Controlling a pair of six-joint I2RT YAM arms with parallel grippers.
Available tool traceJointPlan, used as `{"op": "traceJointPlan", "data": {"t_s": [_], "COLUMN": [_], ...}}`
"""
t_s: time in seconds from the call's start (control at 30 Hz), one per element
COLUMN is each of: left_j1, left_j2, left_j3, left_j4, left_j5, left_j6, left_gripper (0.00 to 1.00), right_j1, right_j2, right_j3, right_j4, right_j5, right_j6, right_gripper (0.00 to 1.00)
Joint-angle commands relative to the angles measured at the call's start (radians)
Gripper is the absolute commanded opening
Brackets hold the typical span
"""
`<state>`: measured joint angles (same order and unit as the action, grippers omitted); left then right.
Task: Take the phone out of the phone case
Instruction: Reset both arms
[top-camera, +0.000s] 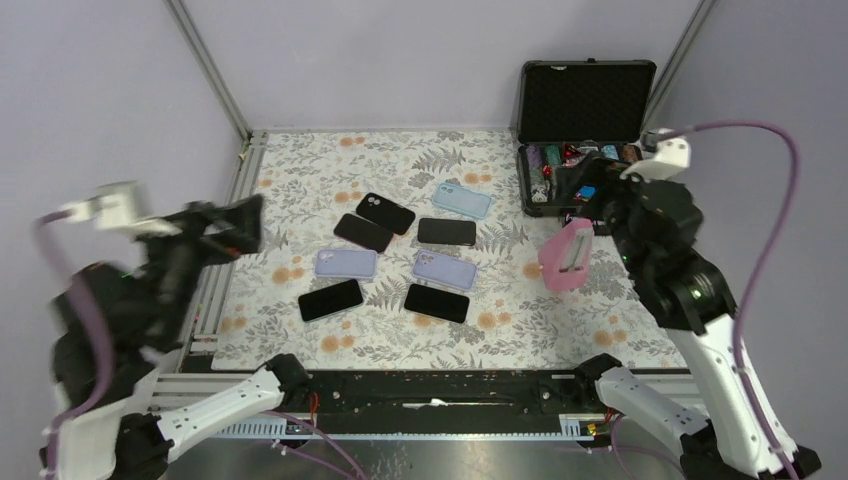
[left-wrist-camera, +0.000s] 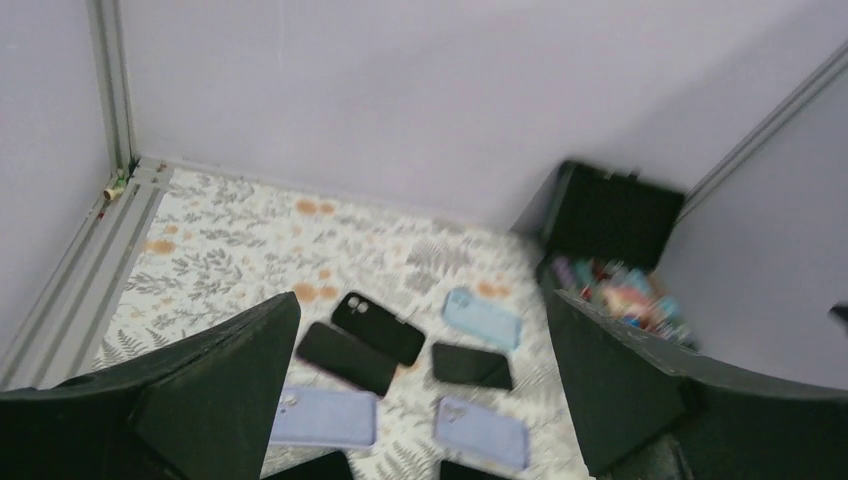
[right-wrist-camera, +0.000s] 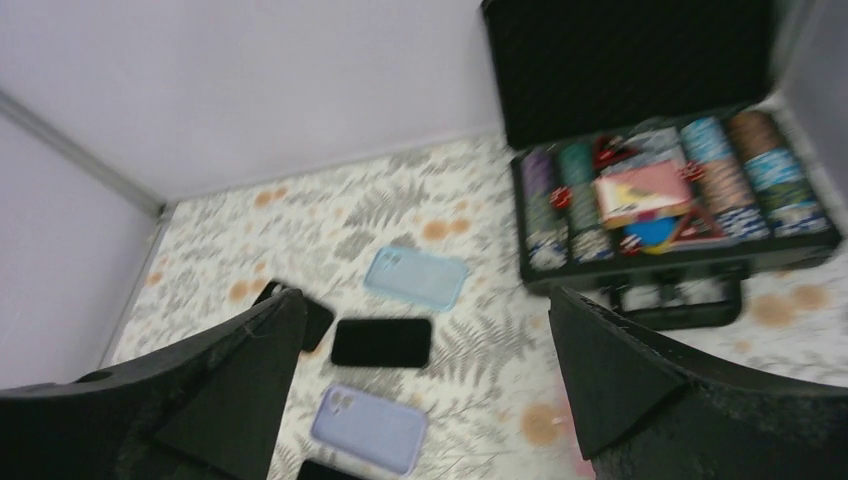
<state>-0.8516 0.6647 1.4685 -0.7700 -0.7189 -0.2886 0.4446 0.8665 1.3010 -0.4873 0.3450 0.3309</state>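
Note:
A pink phone case (top-camera: 565, 256) stands tilted on edge at the right of the floral mat (top-camera: 300, 180), just left of my right gripper (top-camera: 597, 222). I cannot tell whether a phone is in it. The right gripper's jaws are wide open and empty in the right wrist view (right-wrist-camera: 425, 300), where only a pink blur (right-wrist-camera: 578, 442) shows at the bottom edge. My left gripper (top-camera: 238, 226) is raised over the mat's left edge, also open and empty (left-wrist-camera: 425, 300). On the mat lie two lilac cases (top-camera: 346, 263) (top-camera: 444, 269), a light-blue case (top-camera: 463, 200), a black case (top-camera: 385, 212) and several black phones (top-camera: 446, 231).
An open black case of poker chips (top-camera: 585, 130) stands at the back right, close behind the right gripper; it also shows in the right wrist view (right-wrist-camera: 660, 190). Metal frame rails (top-camera: 235, 190) run along the mat's left side. Purple walls enclose the space.

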Motion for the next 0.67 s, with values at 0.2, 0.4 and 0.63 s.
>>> {"op": "traceJointPlan", "data": {"t_s": [0.2, 0.4, 0.63], "left_j1": [0.009, 0.03, 0.102], "left_j2": [-0.175, -0.202, -0.199], "left_j3": [0.185, 0.19, 0.208], "left_j4": [-0.209, -0.232, -0.258], "left_j5": [-0.018, 0.0, 0.075], "left_j6": [-0.17, -0.196, -0.183], "left_gripper": [0.99, 0.99, 0.99], "right_j1": [-0.002, -0.001, -0.003], "right_j2": [-0.198, -0.232, -0.23], "right_j3": [0.093, 0.107, 0.093], "right_j4": [-0.101, -0.12, -0.103], "right_j5": [0.294, 0.283, 0.257], "right_j6": [-0.134, -0.12, -0.106], "right_gripper": [1.0, 1.0, 1.0]}}
